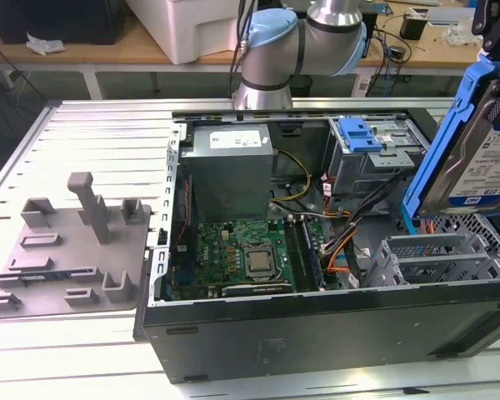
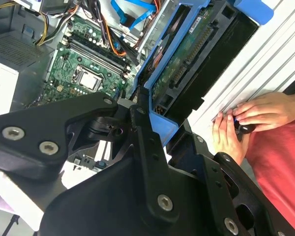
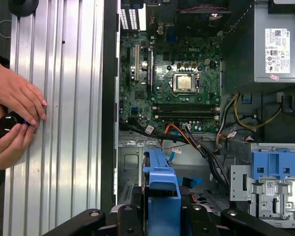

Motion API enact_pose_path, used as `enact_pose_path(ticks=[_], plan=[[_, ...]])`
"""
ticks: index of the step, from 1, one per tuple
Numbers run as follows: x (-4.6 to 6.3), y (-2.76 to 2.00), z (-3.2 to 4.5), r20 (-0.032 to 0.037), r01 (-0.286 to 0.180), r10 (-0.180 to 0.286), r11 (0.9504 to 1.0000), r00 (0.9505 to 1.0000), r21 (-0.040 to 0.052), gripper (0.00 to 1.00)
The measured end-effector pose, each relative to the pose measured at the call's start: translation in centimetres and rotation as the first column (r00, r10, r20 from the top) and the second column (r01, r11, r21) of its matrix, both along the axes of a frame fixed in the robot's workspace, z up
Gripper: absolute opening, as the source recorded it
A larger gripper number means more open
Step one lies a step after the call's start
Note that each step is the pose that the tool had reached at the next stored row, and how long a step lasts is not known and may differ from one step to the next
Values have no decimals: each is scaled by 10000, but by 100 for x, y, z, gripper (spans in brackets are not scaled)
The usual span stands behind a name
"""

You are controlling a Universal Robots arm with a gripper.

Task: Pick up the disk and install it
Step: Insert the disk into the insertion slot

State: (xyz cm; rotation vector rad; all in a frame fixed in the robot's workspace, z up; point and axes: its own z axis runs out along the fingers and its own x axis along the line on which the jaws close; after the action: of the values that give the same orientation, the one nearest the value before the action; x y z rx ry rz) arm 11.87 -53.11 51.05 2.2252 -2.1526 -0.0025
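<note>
Ribbed metal table (image 1: 83,125) bears open case (image 1: 317,333); disk (image 1: 483,162) aloft.

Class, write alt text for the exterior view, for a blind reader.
The disk hangs tilted above the open computer case at the exterior view's right; a grey fixture plate lies at the exterior view's left.

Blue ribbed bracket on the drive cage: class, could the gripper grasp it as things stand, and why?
Probably not: the gripper is shut on the disk, so its grasp is taken. The way itself looks free: the computer case lies open and the blue ribbed bracket sits uncovered.
</note>
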Motion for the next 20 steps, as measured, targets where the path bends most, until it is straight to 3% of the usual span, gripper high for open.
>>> enact_pose_path(ticks=[20], plan=[[9, 59, -68, 0, -25, 25, 10000, 10000, 31, 37]])
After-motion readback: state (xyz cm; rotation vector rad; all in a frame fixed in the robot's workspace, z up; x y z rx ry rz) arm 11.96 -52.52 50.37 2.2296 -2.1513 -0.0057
